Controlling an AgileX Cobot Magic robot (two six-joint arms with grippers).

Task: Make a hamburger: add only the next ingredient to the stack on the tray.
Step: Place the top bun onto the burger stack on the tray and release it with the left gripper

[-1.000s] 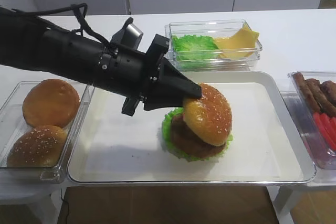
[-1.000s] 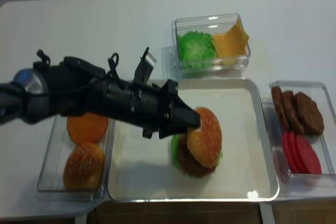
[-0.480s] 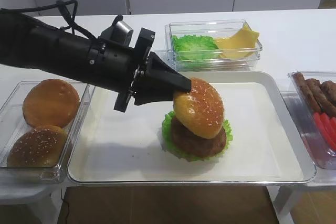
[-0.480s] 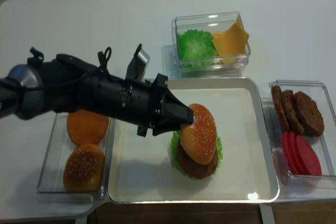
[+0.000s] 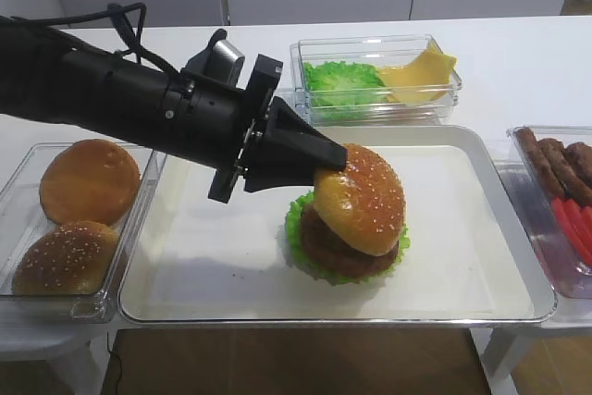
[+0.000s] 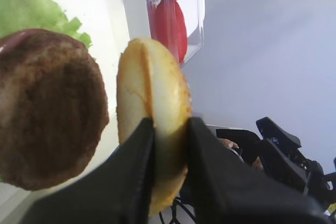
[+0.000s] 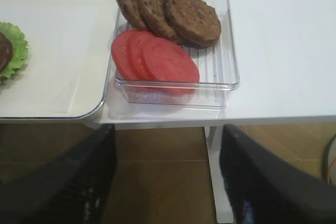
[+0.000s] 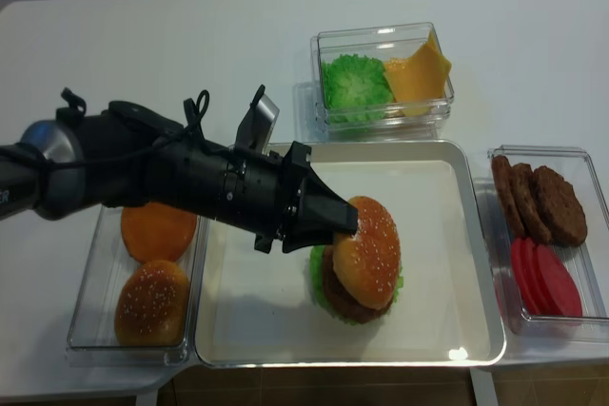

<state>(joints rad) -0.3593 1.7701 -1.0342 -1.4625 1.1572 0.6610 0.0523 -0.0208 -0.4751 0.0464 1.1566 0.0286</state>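
One left gripper (image 5: 326, 162) clamps the bun top (image 5: 361, 199), tilted, seemingly touching the patty (image 5: 338, 245); tray (image 5: 203, 256) bare alongside.

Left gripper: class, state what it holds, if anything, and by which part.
The left gripper holds the sesame bun top, pinched at its rim, tilted over the patty.

Two high views over tray (image 5: 481, 277); two wrist close-ups.

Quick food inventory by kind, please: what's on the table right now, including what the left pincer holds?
Buns: 3 (sesame top in the left pincer, sesame bun and plain bun in the box)
Patties: 4 (one stacked, three boxed)
Lettuce: 2 ()
Cheese: 1
Tomato slices: 3
Total: 13
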